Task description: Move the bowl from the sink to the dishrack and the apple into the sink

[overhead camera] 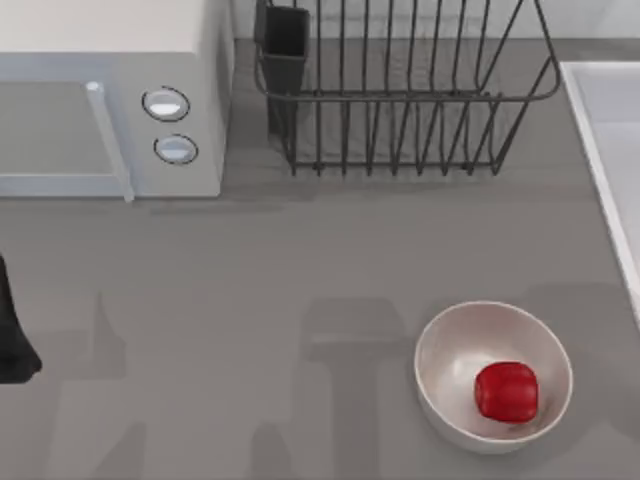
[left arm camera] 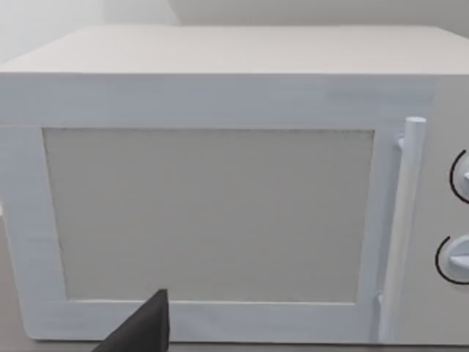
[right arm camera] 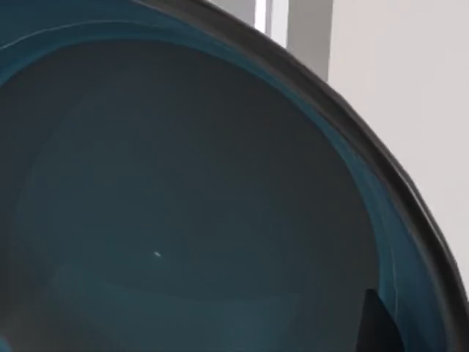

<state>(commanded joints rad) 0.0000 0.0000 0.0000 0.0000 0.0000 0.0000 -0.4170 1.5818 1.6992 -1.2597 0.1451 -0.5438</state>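
On the grey table (overhead camera: pixel 300 260) seen from above, a red apple (overhead camera: pixel 506 390) is sitting inside an off-white bowl (overhead camera: pixel 450 345) near the front right. The dark wire dishrack (overhead camera: pixel 400 100) is standing at the back centre, holding nothing, with its dark utensil cup (overhead camera: pixel 285 45) at its back left corner. A white microwave (overhead camera: pixel 110 100) is sitting at the back left, door shut, two round knobs (overhead camera: pixel 166 104) on its front. The pale rim of the sink (overhead camera: pixel 600 170) is running along the right edge of the table.

Our left arm (overhead camera: pixel 12 335) is showing as a dark shape at the far left edge; its wrist camera is facing the microwave door (left arm camera: pixel 209 216), and we cannot tell how its jaws stand.

Our right wrist camera is looking closely into the teal-blue bowl (right arm camera: pixel 183 205), its rim curving past a pale surface. We cannot tell whether the right jaws are gripping it, nor exactly where the bowl is.
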